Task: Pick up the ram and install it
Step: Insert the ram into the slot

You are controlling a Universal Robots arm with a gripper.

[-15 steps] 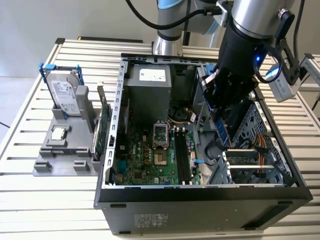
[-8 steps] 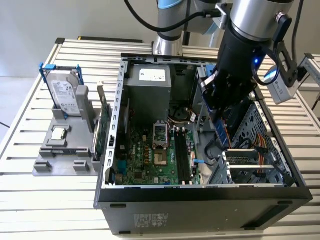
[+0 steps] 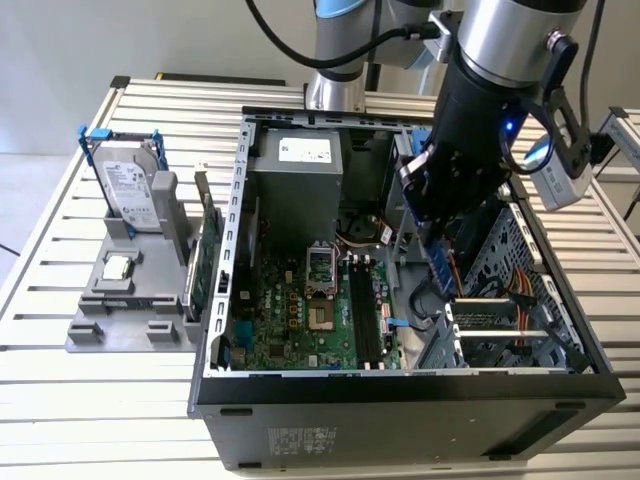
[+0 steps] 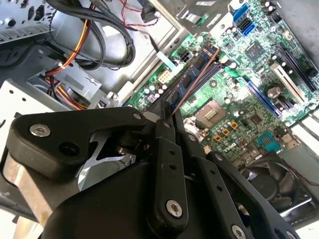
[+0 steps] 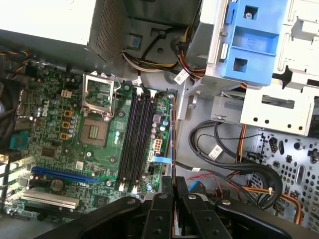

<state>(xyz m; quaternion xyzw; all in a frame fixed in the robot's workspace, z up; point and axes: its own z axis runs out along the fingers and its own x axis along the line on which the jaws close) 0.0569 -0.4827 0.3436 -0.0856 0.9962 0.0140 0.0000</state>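
My gripper is pressed tight on the ram. It hangs inside the open computer case, in the middle right of the exterior view. The case sits on the table.

In both wrist views, the ram sticks out in a straight line from between the two fingers of my gripper. It is a long, thin stick, and its far end points away from me over the green motherboard. In the first wrist view I see the ram from its thin edge, so it looks like a skinny line coming out of my gripper.

What matters most is how the ram lies next to the black ram slots. The ram and the slots run the same way, side by side, like train tracks. But the ram is not over a slot. It hangs off to one side, near the edge of the motherboard, with a strip of green board and small parts between it and the closest slot. In the exterior view, the ram slots lie to the exterior view's left of my gripper and a bit lower in the frame.

I think the ram is up in the air and not touching the board, and it is not in any slot yet.
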